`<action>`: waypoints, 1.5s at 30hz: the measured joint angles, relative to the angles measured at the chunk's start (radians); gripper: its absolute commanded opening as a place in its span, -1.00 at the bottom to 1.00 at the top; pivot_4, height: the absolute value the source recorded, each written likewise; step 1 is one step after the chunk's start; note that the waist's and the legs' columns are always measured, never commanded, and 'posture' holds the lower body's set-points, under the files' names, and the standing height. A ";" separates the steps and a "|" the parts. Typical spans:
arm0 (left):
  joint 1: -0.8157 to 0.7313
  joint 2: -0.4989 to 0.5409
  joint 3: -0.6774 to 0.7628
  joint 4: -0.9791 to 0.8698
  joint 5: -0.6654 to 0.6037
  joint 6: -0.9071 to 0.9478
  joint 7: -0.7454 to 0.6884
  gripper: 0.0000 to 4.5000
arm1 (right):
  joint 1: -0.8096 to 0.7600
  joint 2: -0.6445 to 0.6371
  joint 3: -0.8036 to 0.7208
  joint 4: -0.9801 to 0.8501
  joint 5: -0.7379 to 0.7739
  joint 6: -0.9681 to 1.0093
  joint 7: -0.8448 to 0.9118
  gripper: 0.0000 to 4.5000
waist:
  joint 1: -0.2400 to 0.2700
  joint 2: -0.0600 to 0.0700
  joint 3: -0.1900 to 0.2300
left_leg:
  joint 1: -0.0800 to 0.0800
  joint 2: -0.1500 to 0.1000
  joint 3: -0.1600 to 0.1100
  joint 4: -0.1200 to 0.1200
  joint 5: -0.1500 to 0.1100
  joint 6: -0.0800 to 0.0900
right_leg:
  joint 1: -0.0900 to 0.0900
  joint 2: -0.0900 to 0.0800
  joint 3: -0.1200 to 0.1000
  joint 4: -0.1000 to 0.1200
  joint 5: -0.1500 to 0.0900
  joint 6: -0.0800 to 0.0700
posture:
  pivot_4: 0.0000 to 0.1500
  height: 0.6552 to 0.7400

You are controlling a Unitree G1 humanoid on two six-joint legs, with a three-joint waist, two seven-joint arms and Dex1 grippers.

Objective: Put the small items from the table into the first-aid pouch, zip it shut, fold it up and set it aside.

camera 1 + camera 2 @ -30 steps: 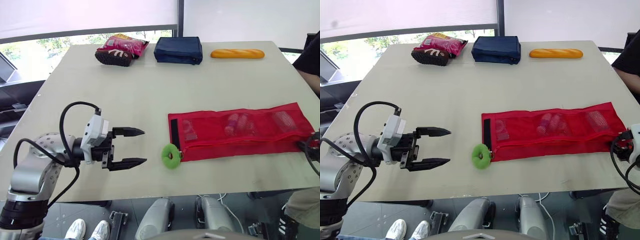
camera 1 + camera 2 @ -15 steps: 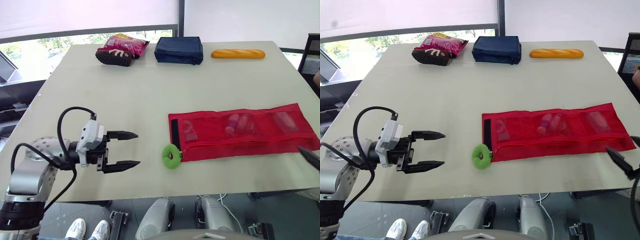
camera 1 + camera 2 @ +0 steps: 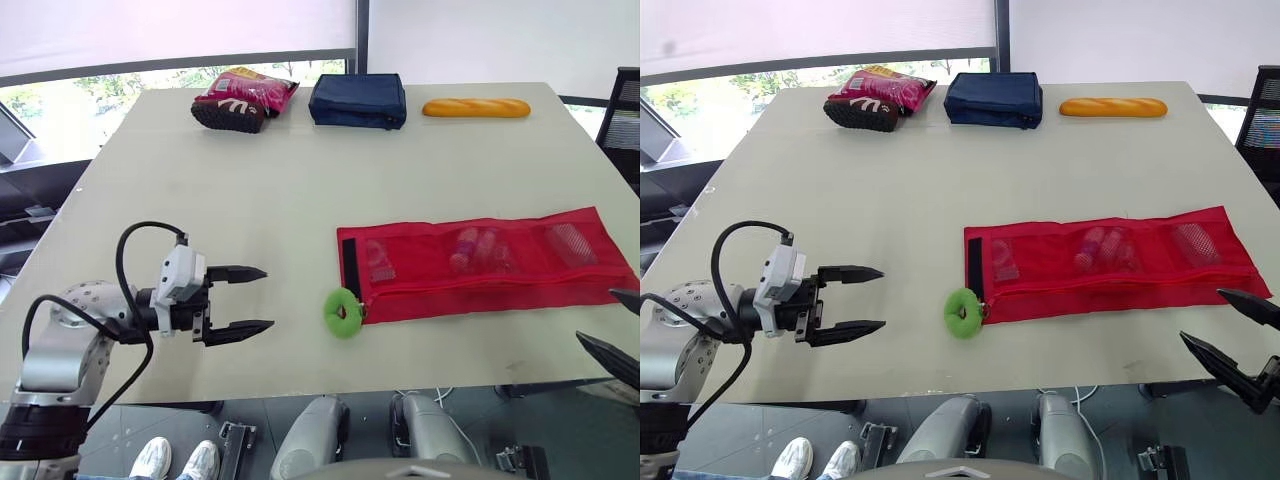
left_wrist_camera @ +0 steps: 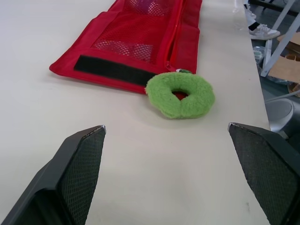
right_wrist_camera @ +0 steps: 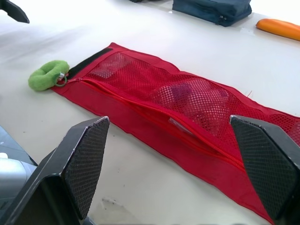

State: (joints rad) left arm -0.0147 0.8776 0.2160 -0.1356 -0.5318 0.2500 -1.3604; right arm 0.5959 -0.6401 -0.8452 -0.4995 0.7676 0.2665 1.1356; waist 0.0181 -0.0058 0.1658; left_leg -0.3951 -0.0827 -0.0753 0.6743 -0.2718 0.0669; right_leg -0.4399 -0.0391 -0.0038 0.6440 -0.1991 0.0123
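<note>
Worktop point(image 3: 250, 190), head views.

Task item: 1 red mesh first-aid pouch point(image 3: 480, 295), lying flat and unfolded on the right half of the worktop, long side running left to right. 1 black hook-and-loop strip point(image 3: 349, 265) runs across its left end. 1 green fluffy ring point(image 4: 197, 101) lies on the worktop touching the pouch's near-left corner, at the end of the zip line. Cannot tell whether the zip is fully shut.

Contents seen through the mesh: 3 groups.
- 1 clear piece point(image 3: 378, 260) at the left
- pinkish small bottles point(image 3: 478, 248) in the middle, apparently 2
- 1 pale ribbed piece point(image 3: 568, 240) at the right

Along the far edge are 3 other things, one of each: snack bag point(image 3: 243, 98), navy zip case point(image 3: 357, 100), long orange-yellow bread roll point(image 3: 475, 107).

Left gripper point(image 3: 268, 298): fingers apart, holding nothing, over the near-left part of the worktop. It points toward the green ring and is well apart from it.

Right gripper point(image 3: 1202, 314): fingers spread wide, holding nothing, at the near-right corner of the worktop, just beside the pouch's right end and not touching it.
</note>
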 measured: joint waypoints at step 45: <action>-0.429 -0.456 -0.386 0.050 0.108 0.546 0.679 1.00 | -0.005 -0.015 0.089 -0.211 0.102 0.038 -0.141 0.95 | 0.024 -0.001 -0.001 | 0.000 0.000 0.000 0.000 0.003 -0.005 | 0.001 0.000 0.000 0.000 0.002 0.003 | 1.00 0.99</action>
State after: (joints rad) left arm -0.4435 0.4214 -0.1696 -0.0860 -0.4239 0.7964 -0.6815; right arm 0.5910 -0.6548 -0.7559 -0.7105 0.8692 0.3049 0.9942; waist 0.0416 -0.0069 0.1651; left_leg -0.3950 -0.0831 -0.0754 0.6747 -0.2686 0.0617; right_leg -0.4394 -0.0387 -0.0039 0.6440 -0.1970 0.0156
